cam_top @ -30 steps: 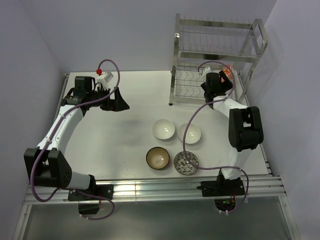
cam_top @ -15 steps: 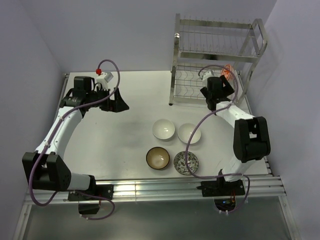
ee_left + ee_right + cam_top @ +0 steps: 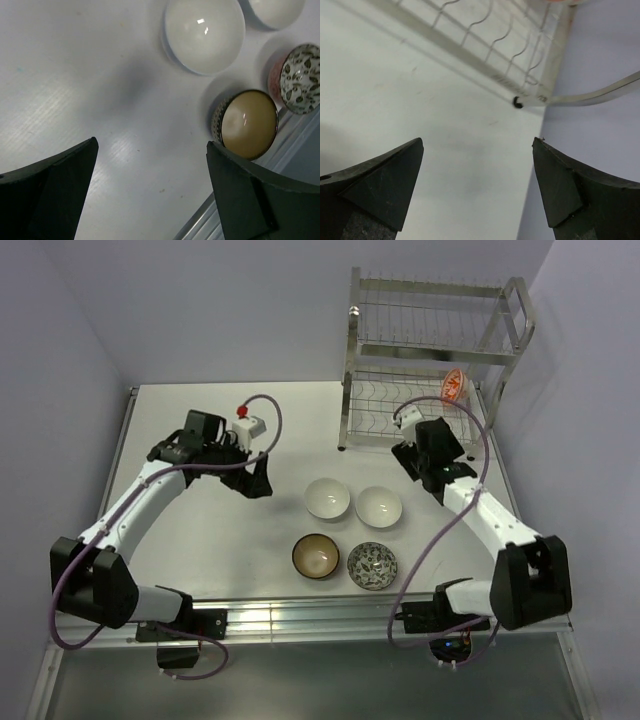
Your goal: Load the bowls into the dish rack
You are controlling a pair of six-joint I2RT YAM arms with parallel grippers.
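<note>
The orange-red patterned bowl was lodged in the two-tier silver wire dish rack. Two plain white bowls were set before it, with the dark brown bowl and the grey-white patterned bowl nearer.

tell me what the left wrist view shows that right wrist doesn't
Only left wrist: a plain white round bowl, part of a second white bowl, a dark brown bowl with tan inside, a grey-white patterned bowl. Only right wrist: the silver wire dish rack, bottom corner. Both: the white table and its own open gripper, left gripper or right gripper.
</note>
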